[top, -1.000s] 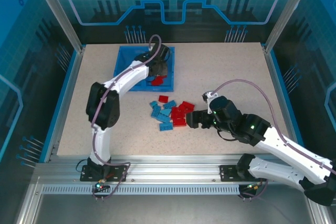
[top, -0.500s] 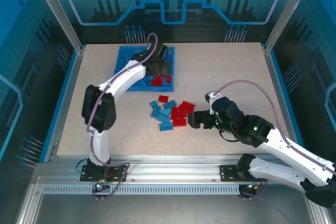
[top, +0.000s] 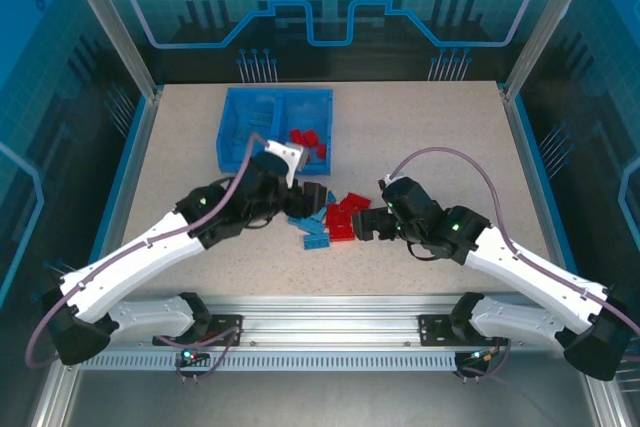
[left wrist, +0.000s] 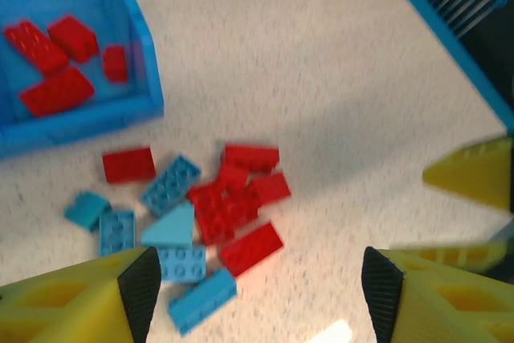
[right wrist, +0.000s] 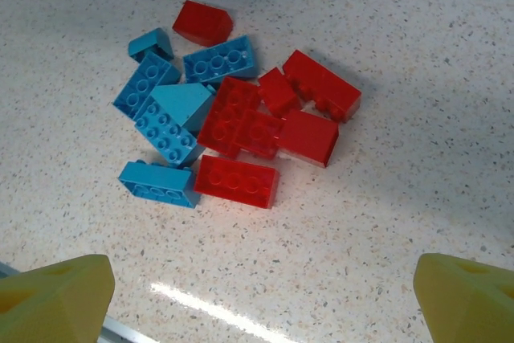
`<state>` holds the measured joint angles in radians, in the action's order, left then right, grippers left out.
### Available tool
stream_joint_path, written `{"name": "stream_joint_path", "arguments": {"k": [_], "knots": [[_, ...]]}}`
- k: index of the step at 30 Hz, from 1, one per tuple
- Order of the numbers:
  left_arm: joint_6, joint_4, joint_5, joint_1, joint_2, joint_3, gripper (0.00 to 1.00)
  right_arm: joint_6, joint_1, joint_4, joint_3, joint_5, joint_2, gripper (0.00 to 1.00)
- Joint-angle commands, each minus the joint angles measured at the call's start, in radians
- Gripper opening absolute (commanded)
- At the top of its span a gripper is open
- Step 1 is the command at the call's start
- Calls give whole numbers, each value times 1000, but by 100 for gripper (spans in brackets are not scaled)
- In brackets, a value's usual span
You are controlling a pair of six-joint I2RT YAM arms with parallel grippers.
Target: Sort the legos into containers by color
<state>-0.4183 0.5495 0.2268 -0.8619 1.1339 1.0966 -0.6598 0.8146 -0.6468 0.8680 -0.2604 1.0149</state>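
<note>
The left pincer point(top: 312, 197) and the right pincer point(top: 362, 225) hover well above the desk point(top: 430, 137), the left partly open, the right spread wide, both empty. Between them the loose legos point(right wrist: 241, 130), red and blue mixed, lie heaped together. Beyond, the blue bin point(top: 280, 93) holds red bricks point(top: 308, 140) in its right compartment.

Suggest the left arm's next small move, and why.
Probably lower the left pincer onto the blue brick at the pile's near edge. The pincer is open and empty above the pile, that brick's outer side is unblocked, and the right pincer hovers by the red bricks.
</note>
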Motion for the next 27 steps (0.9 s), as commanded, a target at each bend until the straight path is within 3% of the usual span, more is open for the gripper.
{"name": "stream_joint_path", "arguments": {"k": [1, 5, 12, 19, 27], "knots": [[-130, 45, 109, -81, 23, -81, 73, -50, -26, 24, -56, 13, -28, 97], [-244, 48, 157, -101, 86, -166, 79, -76, -44, 26, -109, 43, -97, 98], [-290, -52, 51, -91, 298, -192, 98, -87, -50, -13, -133, 41, -163, 98], [-368, -81, 74, -67, 478, -154, 99, -96, -52, -8, -143, 49, -171, 98], [-380, -165, 58, -53, 572, -161, 96, -115, -52, 9, -163, 67, -173, 98]]}}
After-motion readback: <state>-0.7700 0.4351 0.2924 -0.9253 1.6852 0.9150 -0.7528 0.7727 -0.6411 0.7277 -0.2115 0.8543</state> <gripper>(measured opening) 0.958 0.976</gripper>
